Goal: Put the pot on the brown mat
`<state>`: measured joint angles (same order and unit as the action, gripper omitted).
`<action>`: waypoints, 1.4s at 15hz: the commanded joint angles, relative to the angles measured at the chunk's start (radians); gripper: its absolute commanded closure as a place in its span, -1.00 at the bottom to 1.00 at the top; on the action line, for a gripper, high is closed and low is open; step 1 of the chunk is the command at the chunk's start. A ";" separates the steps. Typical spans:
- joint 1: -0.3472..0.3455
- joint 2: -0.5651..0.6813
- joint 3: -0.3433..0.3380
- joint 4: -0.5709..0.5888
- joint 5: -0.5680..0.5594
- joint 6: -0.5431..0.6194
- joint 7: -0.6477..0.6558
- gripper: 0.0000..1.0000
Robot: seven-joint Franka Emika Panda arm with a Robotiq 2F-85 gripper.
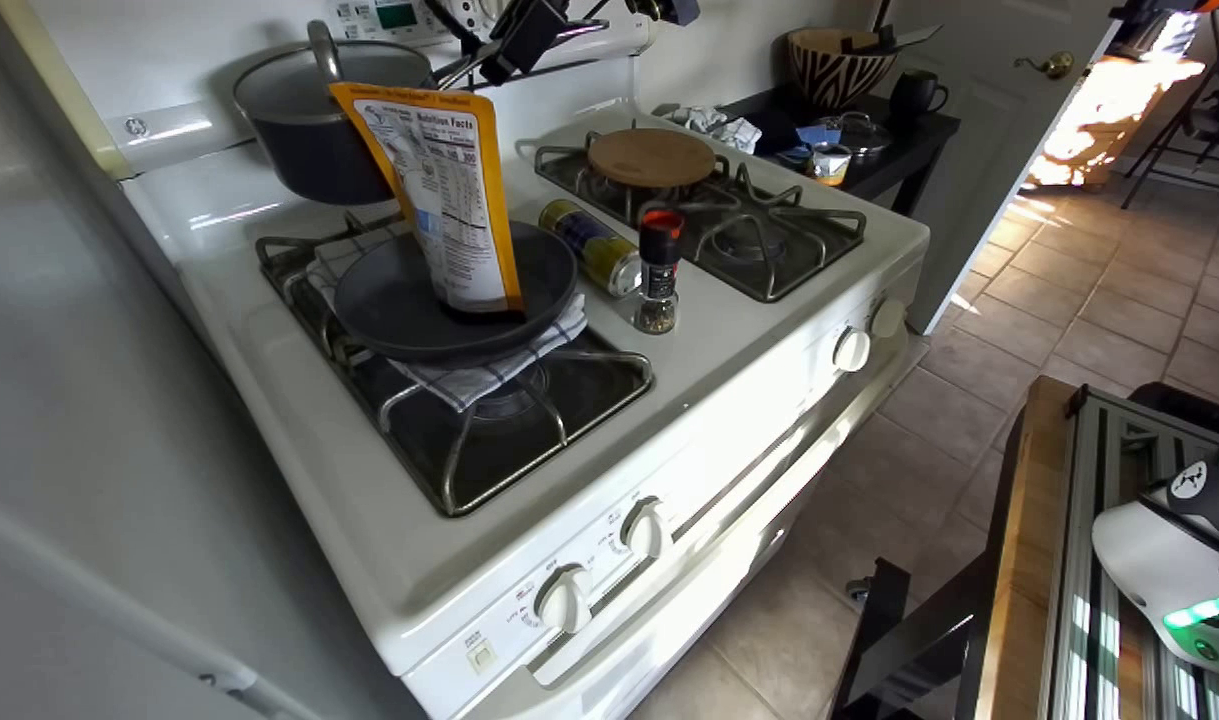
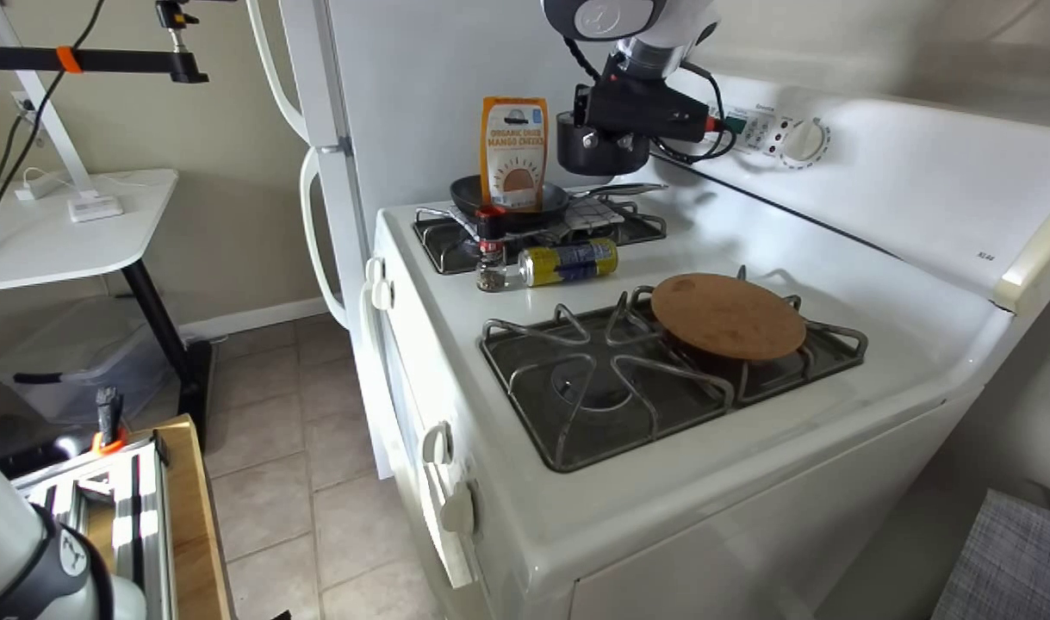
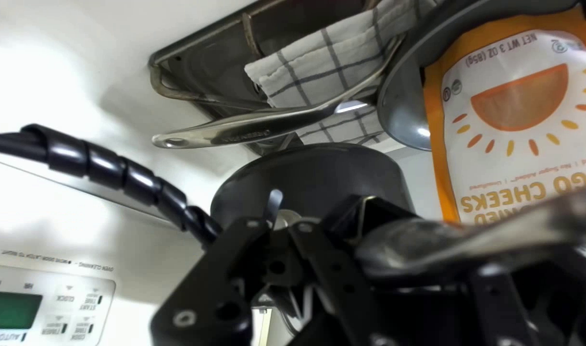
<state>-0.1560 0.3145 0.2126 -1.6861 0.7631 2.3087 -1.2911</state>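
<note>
The dark grey pot (image 1: 304,150) hangs above the rear of the stove, level or nearly so, with a metal loop standing up on its top. My gripper (image 1: 497,66) is shut on its long handle. In the wrist view the pot (image 3: 317,173) fills the middle; the handle runs blurred across to the right and the fingertips are mostly hidden. Seen from elsewhere, the pot (image 2: 598,148) is beside the gripper, apart from the burner below. The brown mat (image 2: 728,316), a flat round disc, lies on the rear burner grate at the stove's far end from the pot.
Below and beside the pot, a dark pan (image 1: 389,300) on a checked cloth (image 3: 317,67) holds an upright orange mango pouch (image 2: 514,155). The pan's metal handle (image 3: 254,127) reaches under the pot. A yellow can (image 2: 569,263) lies and a pepper grinder (image 1: 657,270) stands between the burners.
</note>
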 commanded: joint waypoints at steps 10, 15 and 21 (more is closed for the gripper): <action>0.031 -0.269 -0.128 -0.299 0.265 0.082 -0.039 0.97; 0.037 -0.372 -0.195 -0.416 0.224 0.097 0.004 0.97; 0.048 -0.481 -0.242 -0.536 0.206 0.183 0.060 0.97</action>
<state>-0.1372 -0.0591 -0.0010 -2.1546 0.9558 2.4412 -1.2746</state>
